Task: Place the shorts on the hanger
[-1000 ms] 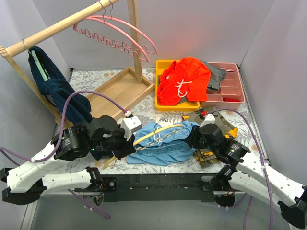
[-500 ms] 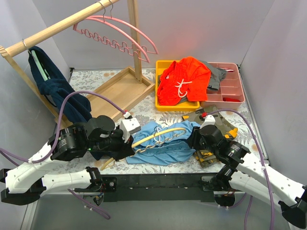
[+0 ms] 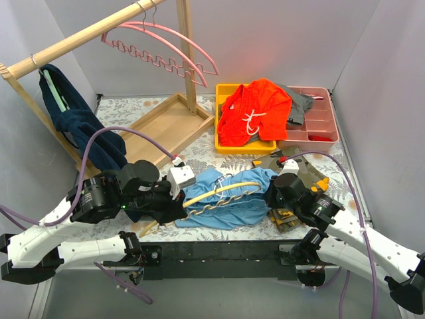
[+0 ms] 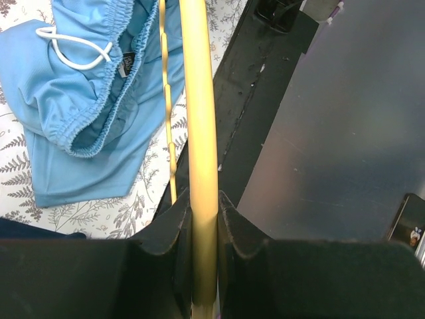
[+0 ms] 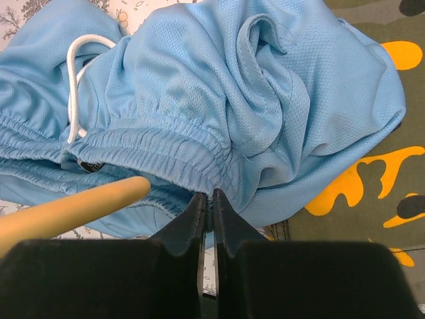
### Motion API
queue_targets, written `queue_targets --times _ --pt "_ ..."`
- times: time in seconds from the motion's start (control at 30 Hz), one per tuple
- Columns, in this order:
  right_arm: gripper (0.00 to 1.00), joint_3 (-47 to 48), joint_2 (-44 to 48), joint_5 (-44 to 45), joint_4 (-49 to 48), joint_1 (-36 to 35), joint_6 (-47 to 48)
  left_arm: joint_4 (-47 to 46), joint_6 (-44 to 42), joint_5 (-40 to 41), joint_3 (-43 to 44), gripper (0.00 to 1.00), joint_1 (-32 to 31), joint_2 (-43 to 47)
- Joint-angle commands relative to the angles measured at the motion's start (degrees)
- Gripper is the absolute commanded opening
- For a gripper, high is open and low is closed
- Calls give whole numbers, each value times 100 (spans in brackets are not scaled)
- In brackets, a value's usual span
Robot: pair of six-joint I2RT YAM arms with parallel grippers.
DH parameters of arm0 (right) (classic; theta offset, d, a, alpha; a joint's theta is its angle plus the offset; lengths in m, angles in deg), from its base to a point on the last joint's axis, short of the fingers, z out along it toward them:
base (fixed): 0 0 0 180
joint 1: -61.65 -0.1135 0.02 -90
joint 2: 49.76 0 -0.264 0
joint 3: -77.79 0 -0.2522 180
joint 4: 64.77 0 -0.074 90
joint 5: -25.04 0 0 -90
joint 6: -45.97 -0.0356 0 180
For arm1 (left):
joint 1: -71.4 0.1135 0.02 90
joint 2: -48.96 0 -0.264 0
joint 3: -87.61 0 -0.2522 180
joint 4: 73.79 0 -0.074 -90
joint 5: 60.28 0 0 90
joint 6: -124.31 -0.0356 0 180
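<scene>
hanger (image 3: 222, 190) across shorts (image 3: 232, 211), rack (image 3: 80, 38) behind them at far left

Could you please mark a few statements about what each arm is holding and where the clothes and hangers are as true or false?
1. The left end effector is shut on the pale-yellow hanger. True.
2. The right end effector is open and holds nothing. False: it is pinched shut on the waistband edge of the sky-blue shorts.
3. The orange shorts lie over the yellow bin. True.
4. The pink hangers lie flat on the table. False: they hang from the wooden rail.
</scene>
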Motion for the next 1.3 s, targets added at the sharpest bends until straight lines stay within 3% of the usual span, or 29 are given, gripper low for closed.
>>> queue_targets --times 0.0,0.43,0.63,0.77,1.0,1.03,1.13,1.27 --pt "10 383 4 403 127 -20 -72 -124 -93 -176 203 0 -48 28" --pt "4 866 -66 377 154 -29 139 -177 -84 96 115 0 -57 -157" --pt "3 1173 -145 350 110 -46 332 -660 -137 440 -332 0 -57 -78" --pt "2 1928 -496 438 110 -46 762 -1633 -216 378 -833 0 -57 124" --pt "1 3510 -1471 105 136 -99 1720 -3454 -155 949 -1896 0 -57 897" --pt "1 3773 -1551 8 110 -134 1764 -3830 -137 1350 -2124 0 -57 985" --pt "1 4117 -1859 -89 66 -388 1853 -4350 -84 1861 -2450 0 -57 1205" --pt "1 4907 -2342 271 180 -1230 1958 -4598 -67 2075 -2627 0 -57 1258"
